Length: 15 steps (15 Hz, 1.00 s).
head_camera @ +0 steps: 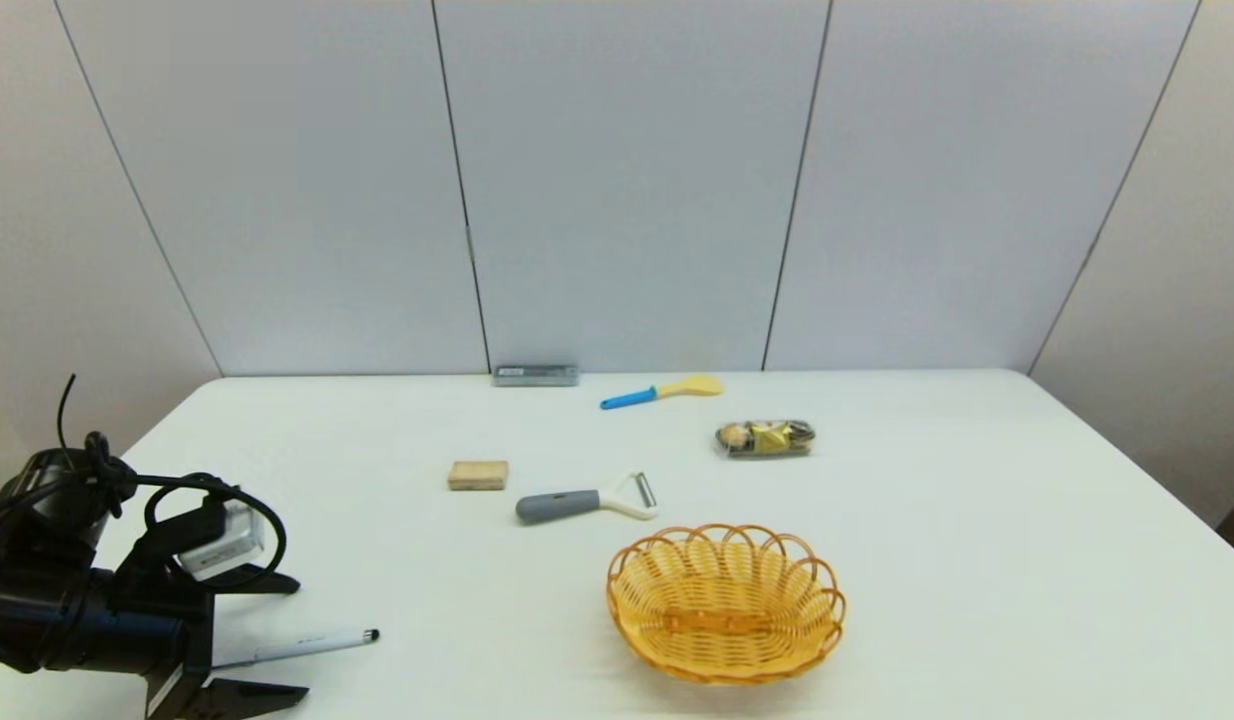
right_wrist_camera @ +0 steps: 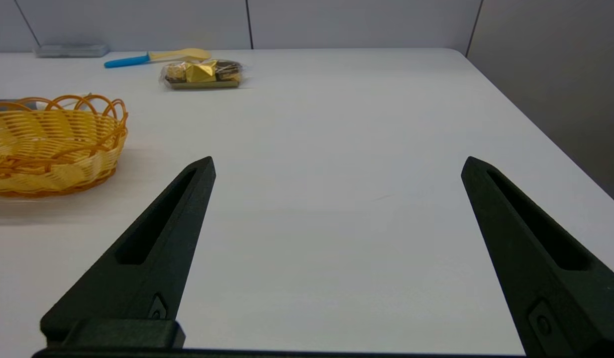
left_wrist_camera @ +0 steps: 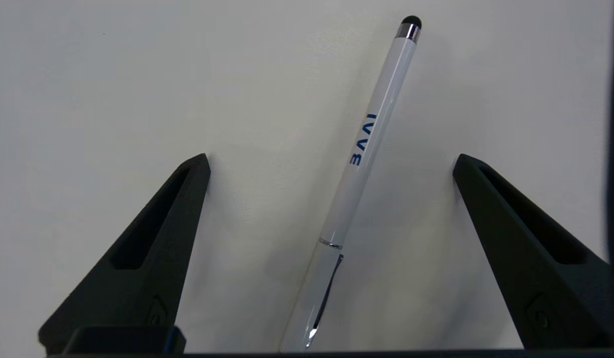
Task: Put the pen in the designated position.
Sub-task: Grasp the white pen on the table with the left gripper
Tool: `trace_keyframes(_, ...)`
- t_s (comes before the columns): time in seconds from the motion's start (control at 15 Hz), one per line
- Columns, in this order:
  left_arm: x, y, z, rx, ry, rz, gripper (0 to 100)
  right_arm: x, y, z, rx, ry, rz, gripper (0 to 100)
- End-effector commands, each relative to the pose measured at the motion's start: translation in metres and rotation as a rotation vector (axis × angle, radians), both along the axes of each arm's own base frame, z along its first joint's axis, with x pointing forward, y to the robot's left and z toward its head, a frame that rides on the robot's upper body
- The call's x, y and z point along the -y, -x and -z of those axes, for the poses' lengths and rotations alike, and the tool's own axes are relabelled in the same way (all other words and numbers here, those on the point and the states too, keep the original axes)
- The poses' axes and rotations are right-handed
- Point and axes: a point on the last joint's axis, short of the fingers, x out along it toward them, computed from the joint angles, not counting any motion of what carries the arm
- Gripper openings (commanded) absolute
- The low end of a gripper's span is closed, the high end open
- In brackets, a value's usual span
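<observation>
Pen point(head_camera: 302, 646) lies flat on the table point(head_camera: 977, 520) at its near left corner, black tip pointing toward the middle of the table, its other end between the fingers of the left gripper point(head_camera: 277, 636). That gripper sits low over the table with its fingers spread wide, one on each side of the pen and neither touching it; in the left wrist view the pen point(left_wrist_camera: 359, 164) runs at a slant through the gap, a little nearer one finger than the other. The left arm reaches in from the table's left edge, low, its gripper tilted steeply downward. Bare tabletop lies between the pen and the basket point(head_camera: 725, 603), which stands well to the right near the front. Behind the basket lie a peeler point(head_camera: 585, 501) and a small block point(head_camera: 478, 475); a spoon point(head_camera: 661, 392) and a candy pack point(head_camera: 765, 438) lie farther back. The right gripper point(right_wrist_camera: 337, 164) hangs open above bare table right of the basket, out of the head view.
</observation>
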Motion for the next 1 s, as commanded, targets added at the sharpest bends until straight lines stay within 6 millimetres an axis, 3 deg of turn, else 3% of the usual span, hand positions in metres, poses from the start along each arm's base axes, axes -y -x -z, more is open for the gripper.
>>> trace_keyframes(0.07,0.0012,0.0049,0.0017,-0.013,0.005,0.005,100,0.0000,-0.0002,0.0004,-0.002,0.001,0.000,100)
trace_keyframes(0.33,0.0018,0.0079,0.0015,-0.014,0.004,0.006,100,0.0000,-0.0002,0.0004,-0.002,-0.001,0.000,100)
trace_keyframes(0.4,0.0018,0.0077,0.0015,-0.014,0.004,0.005,0,0.0000,-0.0002,0.0004,-0.002,-0.001,-0.002,100)
trace_keyframes(1.0,0.0023,0.0093,-0.0053,0.019,0.003,0.004,0,0.0000,-0.0002,0.0004,-0.002,0.001,-0.002,100)
